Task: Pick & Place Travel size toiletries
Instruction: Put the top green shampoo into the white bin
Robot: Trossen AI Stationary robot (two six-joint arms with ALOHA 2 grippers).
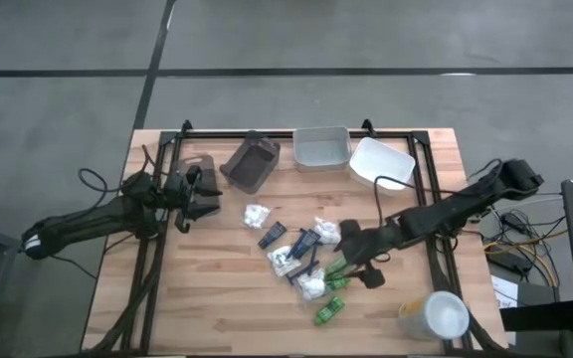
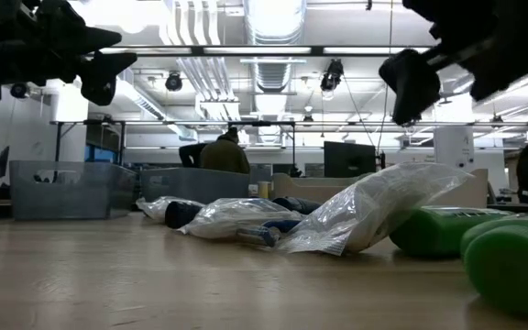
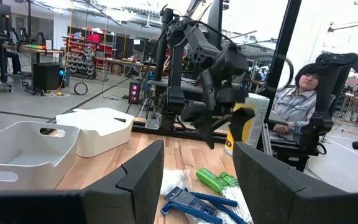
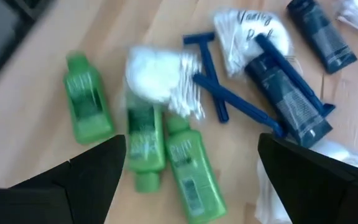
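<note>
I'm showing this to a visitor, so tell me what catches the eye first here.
The heap of small toiletries at the table's middle stands out: bright green bottles, white packets, dark tubes and blue razors. The right tool hangs open just above the green bottles. The left tool, open too, waits near the brown tray at the far left.

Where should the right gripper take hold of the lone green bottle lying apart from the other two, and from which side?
Probably from straight above, across the body's narrower width. The lone green bottle lies flat on the table, clear of the other two bottles, so open fingers of the right gripper could straddle its middle.
</note>
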